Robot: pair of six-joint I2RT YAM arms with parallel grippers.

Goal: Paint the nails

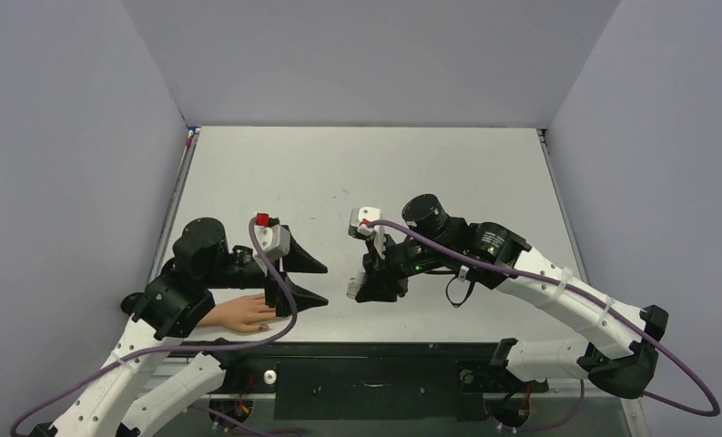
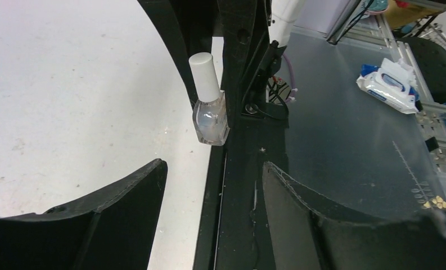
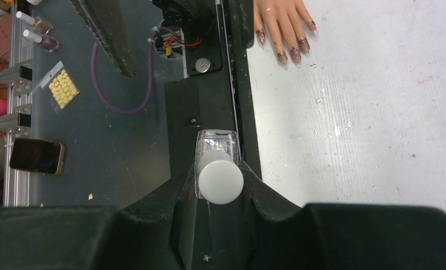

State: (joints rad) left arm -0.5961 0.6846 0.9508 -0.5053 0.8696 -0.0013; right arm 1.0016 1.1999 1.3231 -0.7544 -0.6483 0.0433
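1. Top view: the fake hand lies flat on the table at its near left, under the left arm. Its long axis runs along the near edge and its fingers point right, toward the middle. The left gripper hovers just beyond those fingers with its jaws spread and nothing between them. The right gripper faces it from a short way off. Risk: a low sweep of the left arm could shove the hand out of line.

2. Left wrist view: the bottle stands nearly upright, its white cap uppermost, pinched at the glass by the right gripper's dark fingers. It hangs ahead of the spread jaws, over the table's near edge. Each jaw dwarfs the cap, so an off-centre closure could knock the bottle askew or out of its grip, and it might then fall past the edge.

3. Right wrist view: the jaws are pressed onto the bottle's sides, and the cap faces the camera. The nails, purplish-brown, sit at the top on the table surface and point toward the bottle. They are tiny, so a tilted bottle or a loose brush would likely smear the skin or the table.
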